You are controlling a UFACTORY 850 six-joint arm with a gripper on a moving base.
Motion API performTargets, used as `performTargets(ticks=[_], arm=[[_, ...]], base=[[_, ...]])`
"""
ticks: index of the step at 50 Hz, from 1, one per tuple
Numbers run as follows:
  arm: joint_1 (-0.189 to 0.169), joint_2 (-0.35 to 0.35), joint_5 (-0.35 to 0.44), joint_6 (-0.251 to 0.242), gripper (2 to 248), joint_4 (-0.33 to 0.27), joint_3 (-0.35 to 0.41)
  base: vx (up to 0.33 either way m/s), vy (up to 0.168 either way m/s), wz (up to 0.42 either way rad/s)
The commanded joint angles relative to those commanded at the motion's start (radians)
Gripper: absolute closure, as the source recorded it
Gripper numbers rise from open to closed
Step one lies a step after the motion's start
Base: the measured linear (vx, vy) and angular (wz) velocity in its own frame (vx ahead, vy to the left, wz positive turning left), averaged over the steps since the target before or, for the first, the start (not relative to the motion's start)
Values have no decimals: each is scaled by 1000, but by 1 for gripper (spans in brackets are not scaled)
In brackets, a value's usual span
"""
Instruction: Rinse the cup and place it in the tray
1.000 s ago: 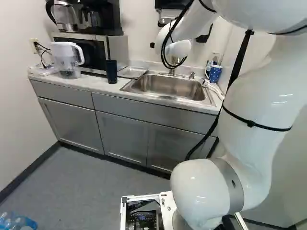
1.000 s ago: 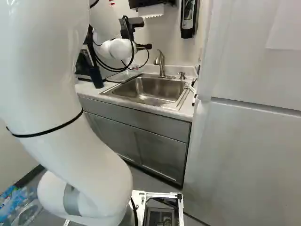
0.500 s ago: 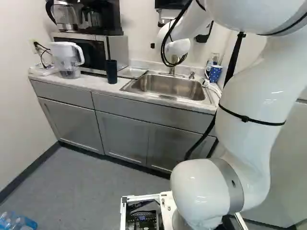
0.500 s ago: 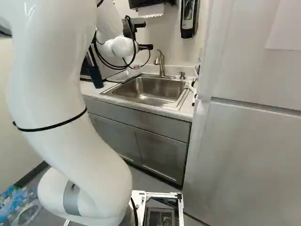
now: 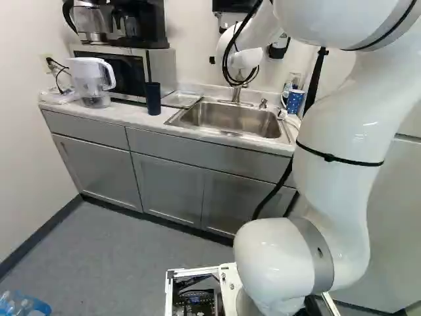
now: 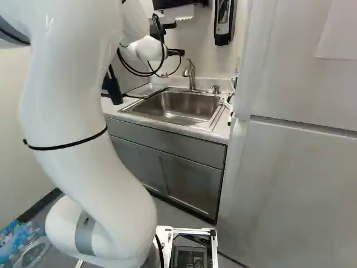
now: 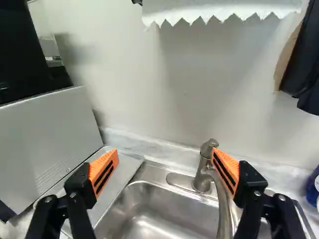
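Open fingers before a brushed-steel faucet

The black gripper holds nothing; in the wrist view its fingers stand wide apart, their wedge-shaped orange pads grooved with dark slots. The smooth, curved steel faucet rises ahead, close by one finger, over a rounded metal sink. Beyond the other finger lies a shallow, shiny tray with a raised rim, set on the pale, mottled counter next to the silver, box-shaped microwave. White paper towel hangs above with a sawtooth edge.

Two cups show in the left base view: a blue mug with white dots, near the corner of the sink, and a dark, straight-sided tumbler upright on the counter just left of the tray. Which one is the task's cup, I cannot tell. A clear-walled pitcher with a white handle stands farther left.

The glossy white arm hides the gripper in the left base view and most of the microwave in the right base view. Only a blue sliver of the mug enters the wrist view, and the faucet's spout runs partly behind a finger. The clear plastic bottles on the floor are cut off.
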Motion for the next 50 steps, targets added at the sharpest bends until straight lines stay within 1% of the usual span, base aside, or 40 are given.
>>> performTargets(ticks=[18,34,50], arm=[[-17,-31,-89,0,3,0,-71],[-31,-62,-177,0,3,0,-106],[-34,-104,-255,0,3,0,-155]], base=[[0,0,0],[0,0,0],[0,0,0]])
